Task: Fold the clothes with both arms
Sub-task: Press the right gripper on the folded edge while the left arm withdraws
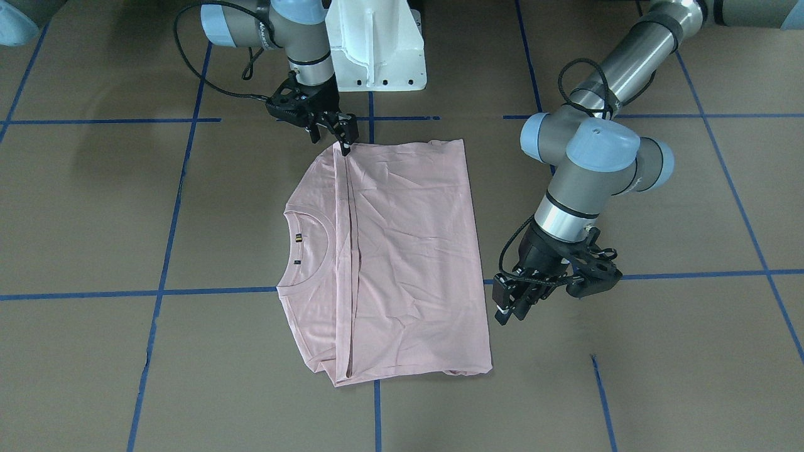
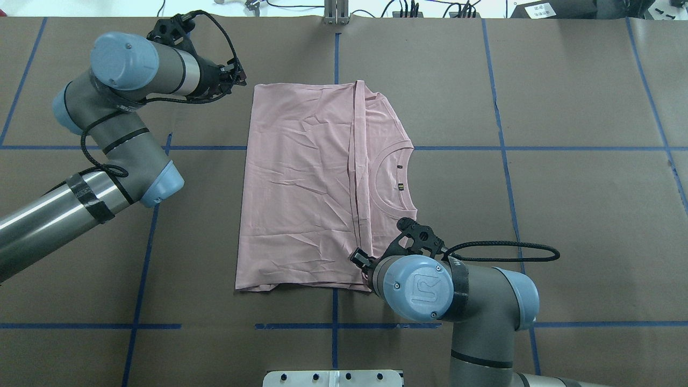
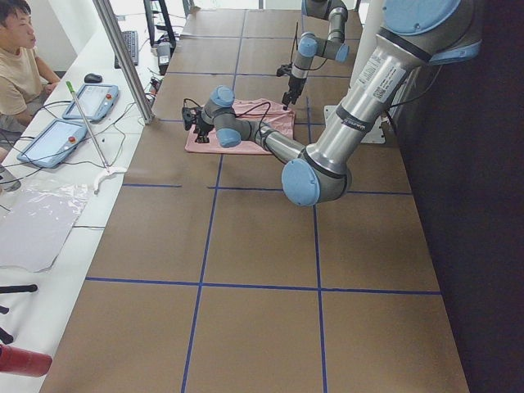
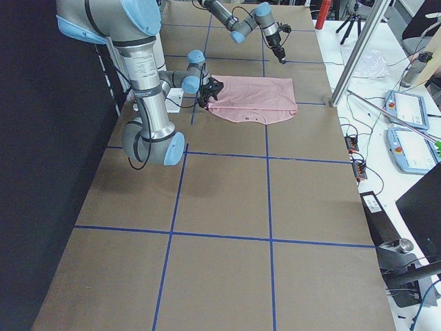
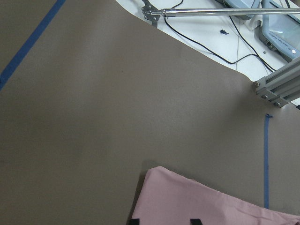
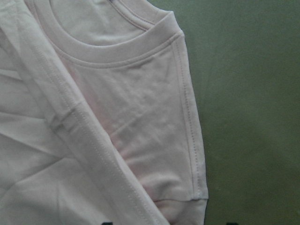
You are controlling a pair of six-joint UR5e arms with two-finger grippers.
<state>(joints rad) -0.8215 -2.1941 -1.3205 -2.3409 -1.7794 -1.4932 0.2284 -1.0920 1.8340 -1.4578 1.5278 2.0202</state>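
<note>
My right gripper [image 1: 331, 139], jaws apart and holding nothing, hangs over the T-shirt [image 2: 301, 183] at its 5 o'clock corner in the overhead view, where the laid-over hem meets the shoulder. My left gripper [image 1: 510, 309], also parted and empty, sits just off the 11 o'clock corner. I judge one fold done, since plain back covers all but the collar [image 2: 373, 180] at 3 o'clock; another fold looks left.
</note>
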